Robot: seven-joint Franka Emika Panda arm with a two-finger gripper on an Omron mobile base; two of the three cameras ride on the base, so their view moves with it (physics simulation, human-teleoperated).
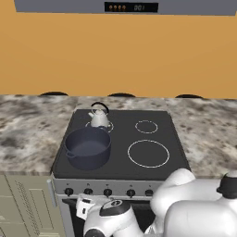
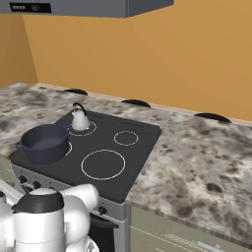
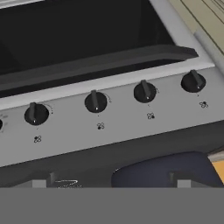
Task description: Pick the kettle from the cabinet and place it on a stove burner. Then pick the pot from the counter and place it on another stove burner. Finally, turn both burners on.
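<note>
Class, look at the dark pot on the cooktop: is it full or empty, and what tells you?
Empty. In the left base view the pot stands upright on the cooktop with no lid, and its smooth bare inner floor shows.

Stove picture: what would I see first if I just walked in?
Most likely the big dark pot on the front left burner of the black cooktop. Right behind it sits the little silver kettle on the back left burner. Two white burner rings on the right are bare, and a row of black knobs runs along the stove's front.
</note>
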